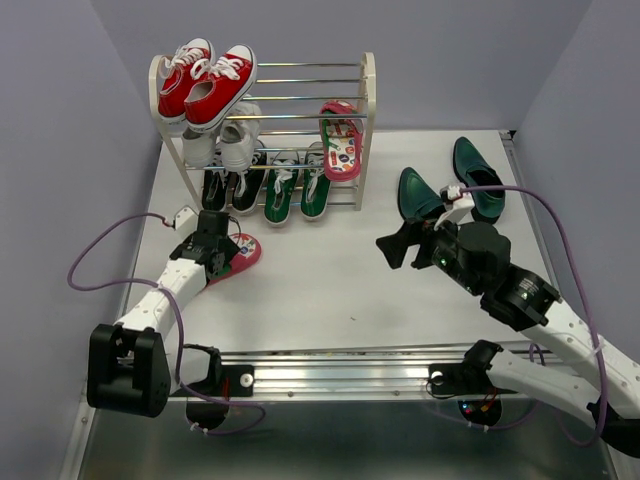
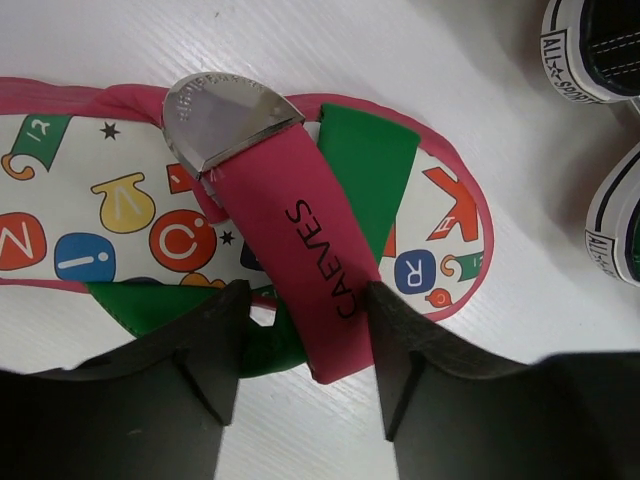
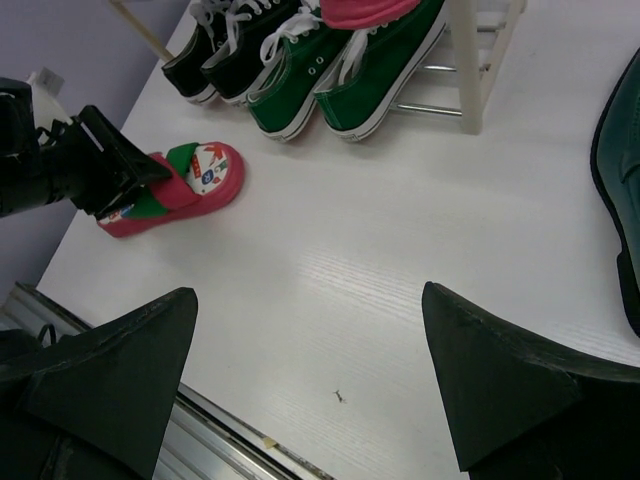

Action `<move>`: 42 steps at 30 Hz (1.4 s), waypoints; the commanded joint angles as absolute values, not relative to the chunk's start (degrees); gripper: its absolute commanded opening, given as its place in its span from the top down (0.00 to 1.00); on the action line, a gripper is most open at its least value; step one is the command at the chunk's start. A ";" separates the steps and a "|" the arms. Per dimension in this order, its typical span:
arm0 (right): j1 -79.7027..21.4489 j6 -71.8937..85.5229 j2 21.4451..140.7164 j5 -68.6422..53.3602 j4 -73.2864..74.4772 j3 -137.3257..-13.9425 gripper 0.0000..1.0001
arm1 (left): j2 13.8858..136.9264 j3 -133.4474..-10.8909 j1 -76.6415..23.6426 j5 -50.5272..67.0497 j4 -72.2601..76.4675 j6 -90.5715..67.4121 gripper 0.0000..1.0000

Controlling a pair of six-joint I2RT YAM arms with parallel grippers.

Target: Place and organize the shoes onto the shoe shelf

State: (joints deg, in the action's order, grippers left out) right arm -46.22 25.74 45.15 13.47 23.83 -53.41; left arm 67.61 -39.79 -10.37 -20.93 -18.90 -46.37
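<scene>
The left gripper (image 2: 307,290) straddles the pink strap (image 2: 310,235) of the flip-flop (image 2: 130,215) on the white table (image 1: 330,275) before the shoe shelf (image 1: 368,100), whether pinching I cannot tell, while the right gripper (image 3: 308,292) hangs spread wide near the dark green loafers (image 1: 478,180).

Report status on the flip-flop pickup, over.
Left gripper straddles pink strap of flip-flop, grip unconfirmed. Right gripper open, empty. Flip-flop flat on table; mate on shelf. Path to shelf looks open.

Top camera high over the surface (image 1: 330,290), left wrist tight on a flip-flop (image 2: 300,200), right wrist low and farther, same flip-flop shared.
</scene>
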 commanded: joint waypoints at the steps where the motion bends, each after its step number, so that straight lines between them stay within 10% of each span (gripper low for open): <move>1: -46.67 26.28 43.07 16.17 23.38 -53.00 0.00 | 66.09 -38.14 -10.11 -19.78 -17.14 -45.35 0.46; 5: -46.67 26.28 42.37 17.22 23.82 -52.56 0.00 | 66.36 -38.32 -10.19 -17.15 -16.61 -44.47 1.00; 22: -46.67 27.95 42.80 19.86 24.17 -51.86 0.00 | 48.51 -36.82 -26.44 -11.85 -18.46 -61.16 1.00; 42: -46.67 29.18 43.68 20.83 25.14 -51.77 0.00 | 84.80 -61.86 -55.20 -26.72 -14.76 -88.50 1.00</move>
